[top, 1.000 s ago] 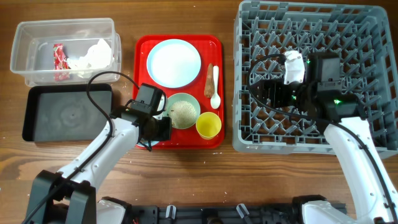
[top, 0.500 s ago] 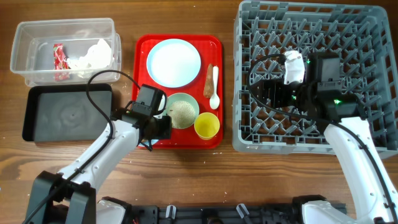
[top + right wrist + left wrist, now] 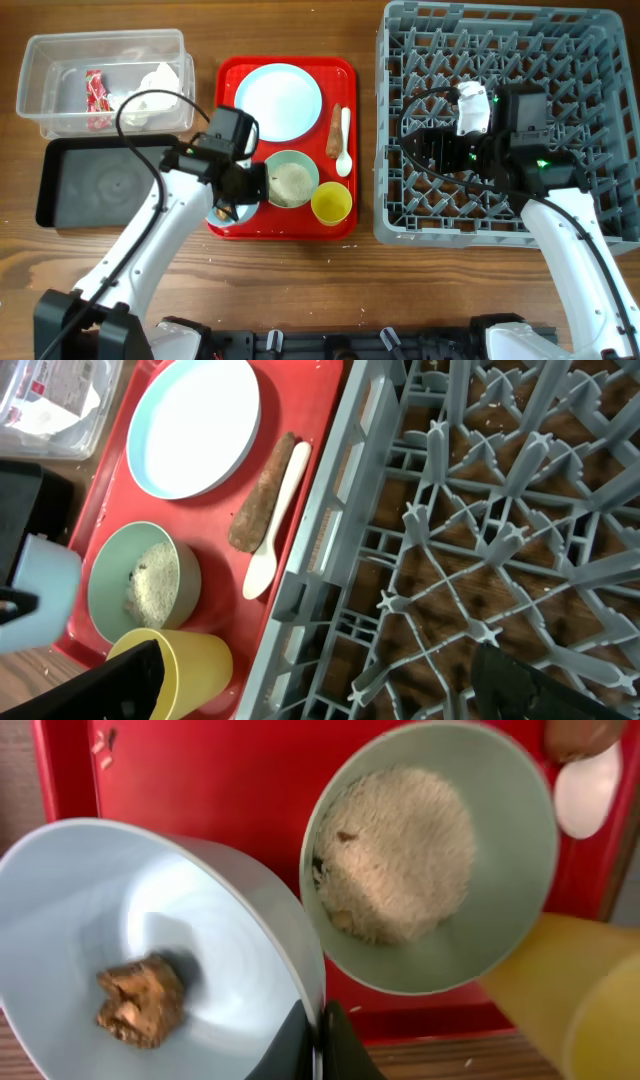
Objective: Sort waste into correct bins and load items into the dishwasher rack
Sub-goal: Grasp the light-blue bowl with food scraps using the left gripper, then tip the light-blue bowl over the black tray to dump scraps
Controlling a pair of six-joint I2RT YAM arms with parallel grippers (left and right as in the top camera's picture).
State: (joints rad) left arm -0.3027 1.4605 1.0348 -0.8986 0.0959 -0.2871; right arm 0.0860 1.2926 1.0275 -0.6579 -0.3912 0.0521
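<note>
Over the wooden table (image 3: 300,270), clamping the left hand (image 3: 318,1042) on the rim of a pale blue bowl (image 3: 150,940) at the red tray's (image 3: 200,770) near-left corner, with a brown food lump (image 3: 138,1000) lying inside. Seemingly sorting waste, so next calling for carrying the bowl leftward and tipping the lump out, probably into the black tray (image 3: 105,185). Hanging the right hand (image 3: 320,685) spread wide and empty over the dishwasher rack (image 3: 600,60).
</note>
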